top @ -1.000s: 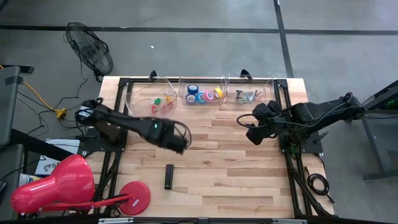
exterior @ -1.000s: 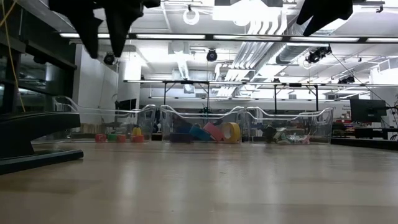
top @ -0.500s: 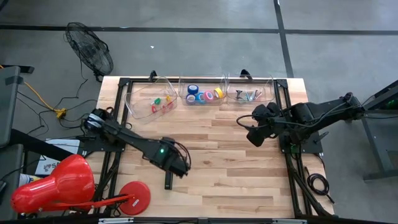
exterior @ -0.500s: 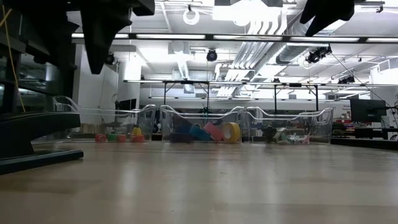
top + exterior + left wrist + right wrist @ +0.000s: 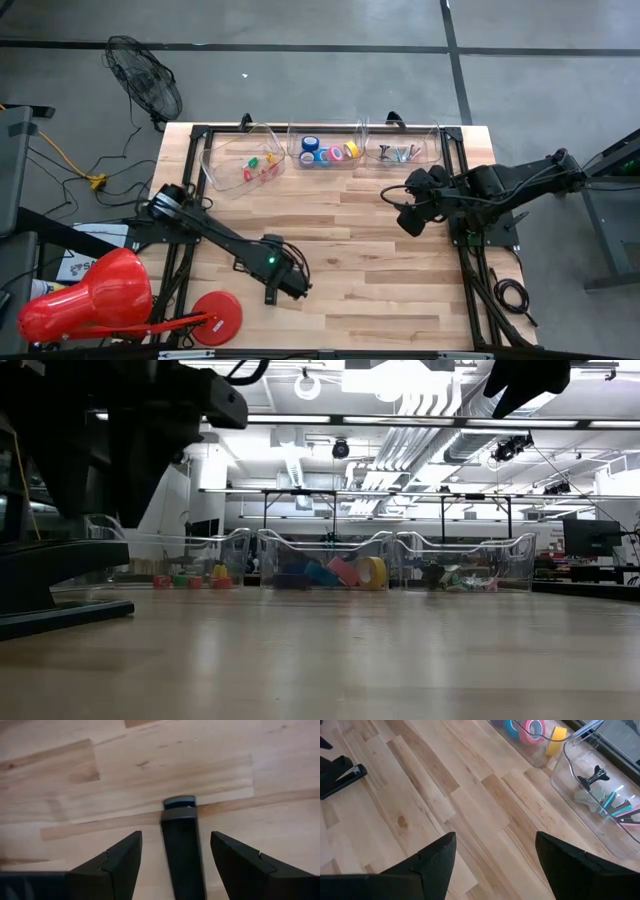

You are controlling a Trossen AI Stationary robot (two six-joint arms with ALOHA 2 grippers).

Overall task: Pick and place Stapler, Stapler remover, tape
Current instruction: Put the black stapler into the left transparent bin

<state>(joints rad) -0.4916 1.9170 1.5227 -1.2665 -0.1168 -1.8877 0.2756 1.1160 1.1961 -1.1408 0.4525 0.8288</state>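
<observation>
Left gripper point(image 5: 172, 865) is low over the black stapler point(image 5: 182, 847), which lies flat on the table point(image 5: 400, 280) near its front edge. Fingers spread wide, one each side, nothing held. Stapler looks rigid, fairly heavy, smooth-sided: grab mid-body across the width. Right gripper point(image 5: 492, 865) waits open and empty near the bins.

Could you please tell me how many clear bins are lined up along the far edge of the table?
3, side by side: the left bin holds small colourful items, the middle bin holds the tape rolls, the right bin holds small tools.
</observation>
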